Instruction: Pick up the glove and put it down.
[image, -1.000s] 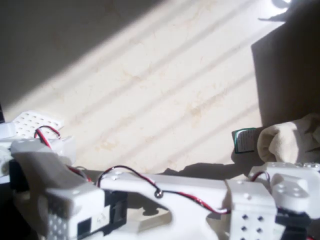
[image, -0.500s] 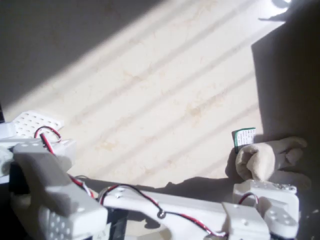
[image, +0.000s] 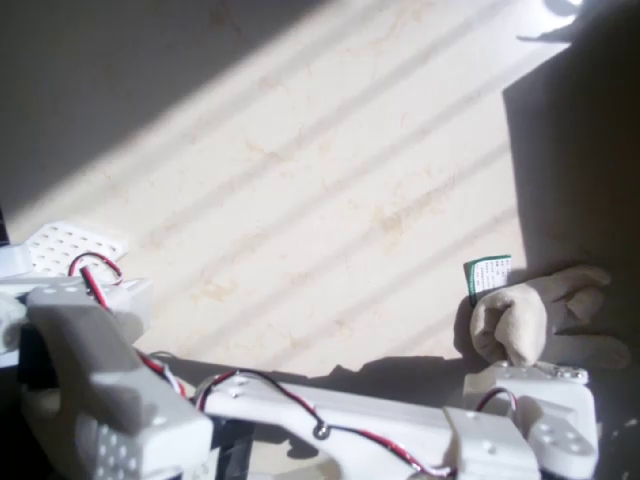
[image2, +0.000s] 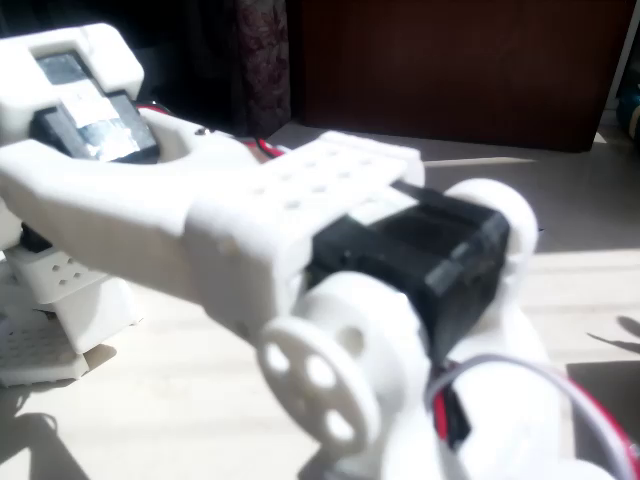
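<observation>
The glove (image: 540, 318), cream-beige with thick rounded fingers, lies bunched on the pale table (image: 330, 190) at the right of the overhead view, partly in sunlight and partly in the dark shadow that covers the right edge. Its fingers point to the right into that shadow. Touching or just beside the glove's upper left corner sits a small green-and-white card (image: 488, 275), tilted a little. Directly below the glove in that view is the white wrist housing of the arm (image: 380, 425); the housing's top edge comes right up to the glove, and the jaws themselves are hidden under it, so I cannot tell whether they are parted, closed, or holding the fabric. Red and black wires (image: 270, 385) run along the arm away from the glove toward the left. Far left of the glove stands the arm's perforated white base (image: 70, 245). In the fixed view the arm's white links and a black servo (image2: 440, 250) are blurred and close to the lens
</observation>
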